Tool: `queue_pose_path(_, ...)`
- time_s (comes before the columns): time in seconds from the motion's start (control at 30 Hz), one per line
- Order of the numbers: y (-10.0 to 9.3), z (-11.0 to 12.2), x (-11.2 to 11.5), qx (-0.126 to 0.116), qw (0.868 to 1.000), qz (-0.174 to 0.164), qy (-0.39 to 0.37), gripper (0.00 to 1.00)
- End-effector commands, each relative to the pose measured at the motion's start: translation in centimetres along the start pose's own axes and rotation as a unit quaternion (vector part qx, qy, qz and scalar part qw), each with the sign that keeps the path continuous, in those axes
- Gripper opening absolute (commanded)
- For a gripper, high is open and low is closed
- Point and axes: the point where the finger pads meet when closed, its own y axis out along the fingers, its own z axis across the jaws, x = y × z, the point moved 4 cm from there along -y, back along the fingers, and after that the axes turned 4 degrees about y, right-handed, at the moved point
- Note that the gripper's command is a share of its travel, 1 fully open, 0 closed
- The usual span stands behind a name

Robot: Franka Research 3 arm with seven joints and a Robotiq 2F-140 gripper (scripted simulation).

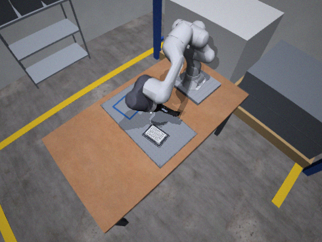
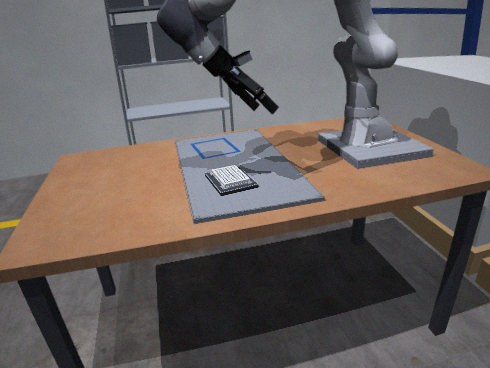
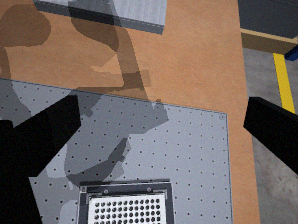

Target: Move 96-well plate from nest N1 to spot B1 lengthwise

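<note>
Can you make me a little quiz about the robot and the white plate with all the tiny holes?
1. True or false: the robot's black hand is holding the white 96-well plate.
2. Where does the plate sit? A) in its black nest B) inside the blue taped outline C) on the floor
3. Fill in: the grey perforated mat lies on an orange-brown wooden ____.

Key: 1 false, the hand hangs open above the mat; 2 A; 3 table.

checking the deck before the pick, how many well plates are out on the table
1. The 96-well plate sits in the dark plate nest on the gray mat, apart from the blue taped outline. Nothing in view hides another.
</note>
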Motion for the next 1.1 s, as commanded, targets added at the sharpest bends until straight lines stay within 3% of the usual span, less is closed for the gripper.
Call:
queue_pose_path(0.0, 0.2, -0.5, 2.4, -0.006, 0.994, -0.046, -0.102, 1.0)
queue_pose_path(0.2, 1.0, -1.2, 4.7, -0.029, 0.978, -0.085, -0.187, 1.0)
queue_pose_path(0.37, 1.2, -1.4, 5.5, -0.038, 0.971, -0.097, -0.216, 1.0)
queue_pose_path(0.6, 1.9, -1.9, 7.9, -0.075, 0.937, -0.135, -0.312, 1.0)
queue_pose_path(0.63, 1.9, -1.9, 7.9, -0.075, 0.937, -0.135, -0.312, 1.0)
queue_pose_path(0.8, 2.2, -2.2, 9.4, -0.105, 0.906, -0.157, -0.378, 1.0)
queue_pose_path(0.93, 2.3, -2.2, 9.6, -0.112, 0.899, -0.161, -0.392, 1.0)
queue_pose_path(1.07, 2.4, -2.4, 10.7, -0.138, 0.869, -0.176, -0.442, 1.0)
